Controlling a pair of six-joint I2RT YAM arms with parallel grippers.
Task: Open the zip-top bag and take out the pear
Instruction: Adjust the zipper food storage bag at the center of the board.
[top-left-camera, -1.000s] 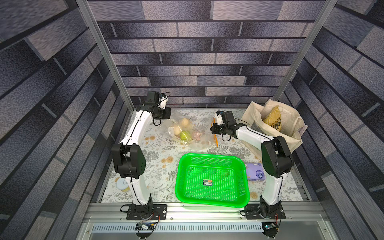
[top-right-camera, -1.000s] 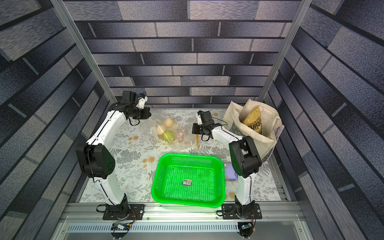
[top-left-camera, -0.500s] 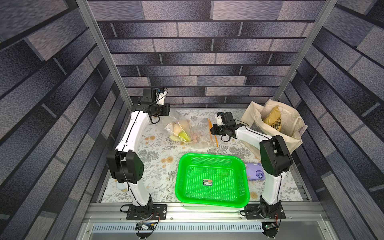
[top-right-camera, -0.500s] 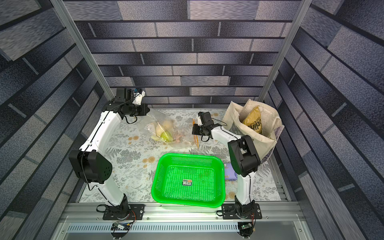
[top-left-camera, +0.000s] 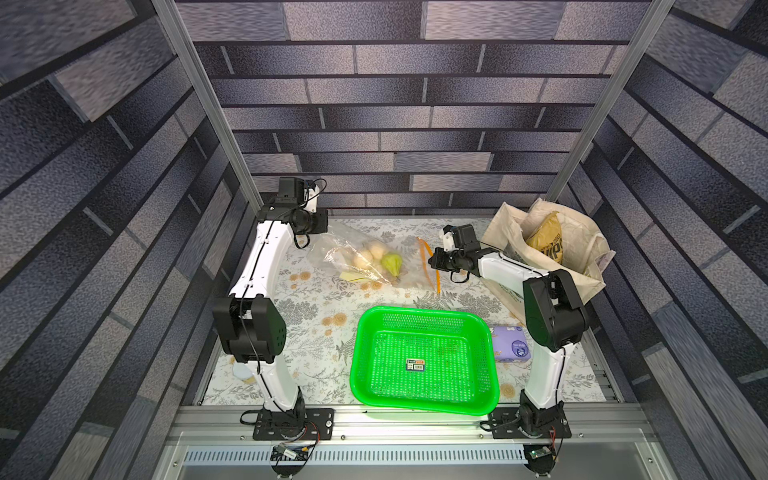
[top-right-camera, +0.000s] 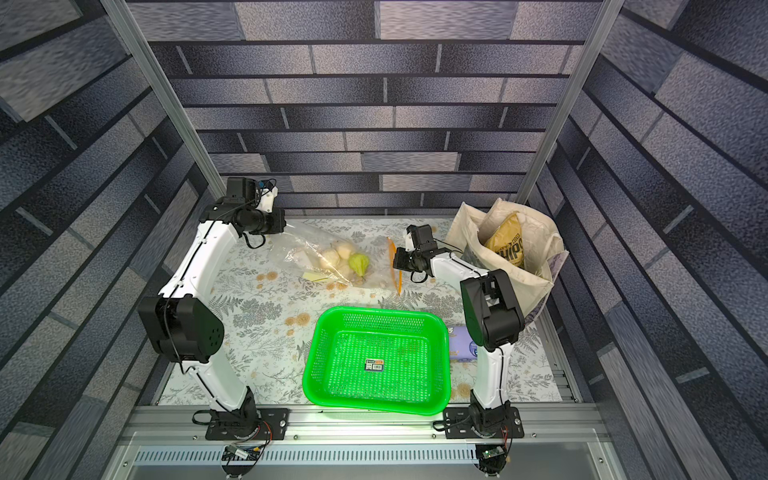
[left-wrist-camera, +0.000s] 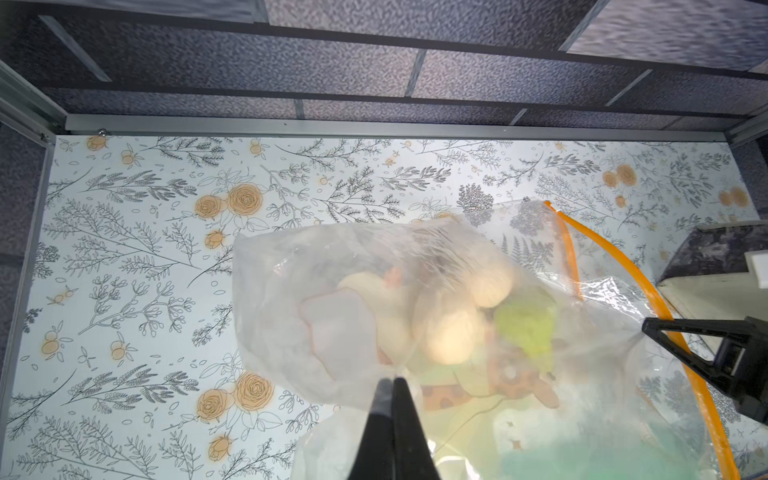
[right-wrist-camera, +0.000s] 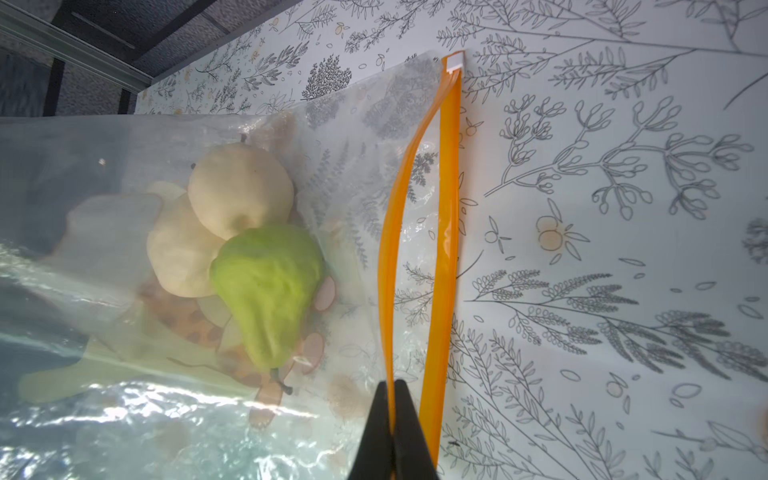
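Note:
The clear zip-top bag (top-left-camera: 332, 253) (top-right-camera: 299, 249) lies at the back of the table, stretched between my two grippers. Its orange zip strip (right-wrist-camera: 446, 208) (top-left-camera: 436, 282) is parted into two bands. The green pear (top-left-camera: 392, 264) (top-right-camera: 358, 264) (right-wrist-camera: 270, 286) (left-wrist-camera: 525, 328) sits inside beside two pale round fruits and a spotted toy. My left gripper (left-wrist-camera: 392, 379) (top-left-camera: 328, 228) is shut on the bag's closed end, lifting it. My right gripper (right-wrist-camera: 392, 381) (top-left-camera: 432, 262) is shut on one band of the zip strip.
A green mesh basket (top-left-camera: 419, 311) stands at the front middle. A cream tote bag (top-left-camera: 507, 224) holding a chips packet (top-left-camera: 548, 241) stands at the back right. A purple packet (top-left-camera: 511, 347) lies beside the basket, near the right arm's base.
My left gripper has risen and drawn toward the back left with the bag's end. The fruit slid toward the zip side. The right gripper has barely moved.

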